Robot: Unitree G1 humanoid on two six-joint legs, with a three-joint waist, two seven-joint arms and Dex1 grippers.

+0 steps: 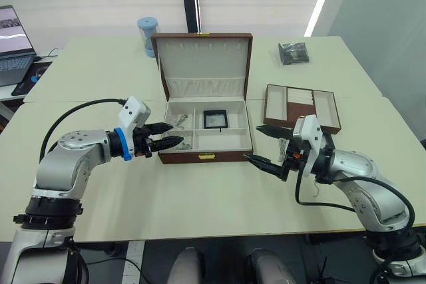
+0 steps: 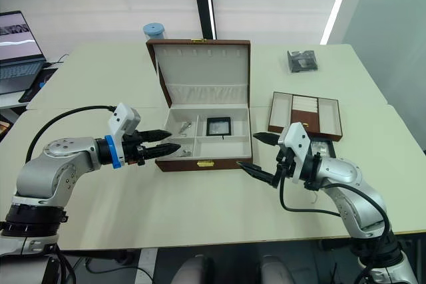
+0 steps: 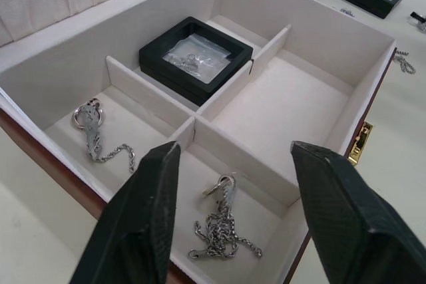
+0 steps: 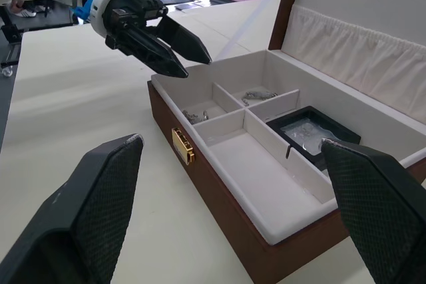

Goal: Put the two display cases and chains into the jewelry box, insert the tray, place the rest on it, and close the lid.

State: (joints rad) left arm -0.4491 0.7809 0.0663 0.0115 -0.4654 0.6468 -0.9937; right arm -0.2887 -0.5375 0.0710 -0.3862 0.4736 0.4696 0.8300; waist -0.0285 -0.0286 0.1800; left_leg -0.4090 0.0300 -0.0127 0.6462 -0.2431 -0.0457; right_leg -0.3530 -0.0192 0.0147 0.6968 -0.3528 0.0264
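— Two chains [image 3: 93,136] lie in our jewelry box [image 1: 206,156], in separate compartments on its left; one display case [image 3: 196,58] sits in a rear compartment.

— And our grippers?

— Left gripper [image 1: 165,136] spread beside the box's left end; right gripper [image 1: 265,144] wide apart, empty, near the tray [image 1: 302,106].
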